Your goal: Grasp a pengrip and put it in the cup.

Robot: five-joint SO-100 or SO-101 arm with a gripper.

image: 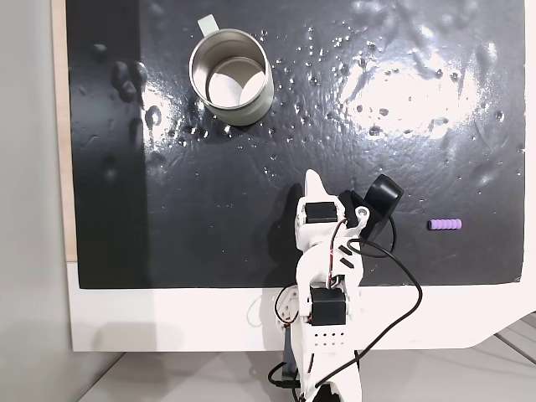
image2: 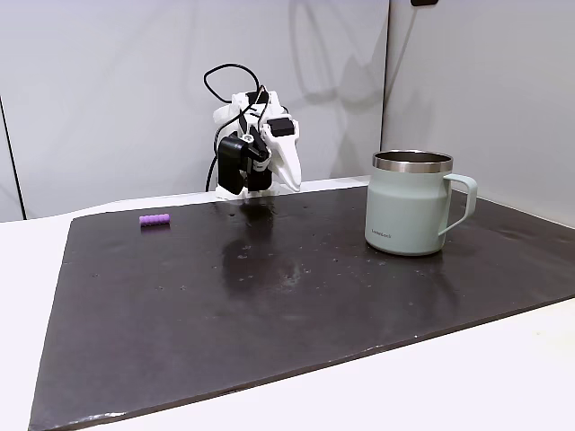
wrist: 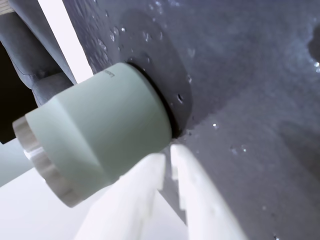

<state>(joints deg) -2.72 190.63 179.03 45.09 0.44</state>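
The pengrip (image: 444,224), a tiny purple ribbed cylinder, lies on the black mat at the right in a fixed view from above, and at the left (image2: 154,220) in a fixed view from the side. The cup (image: 230,77) is a pale green mug with a silvery rim; it stands upright (image2: 409,202) near the mat's far side. My gripper (image: 312,177) is held low over the mat in front of the arm's base, away from both things. In the wrist view its white fingers (wrist: 150,170) sit together with nothing between them, pointing toward the cup (wrist: 100,135).
The black mat (image: 419,126) is glossy and wrinkled and lies on a white table (image2: 503,377). A black cable (image: 402,276) loops beside the arm's base. A grey wall (image2: 135,90) stands close behind the arm.
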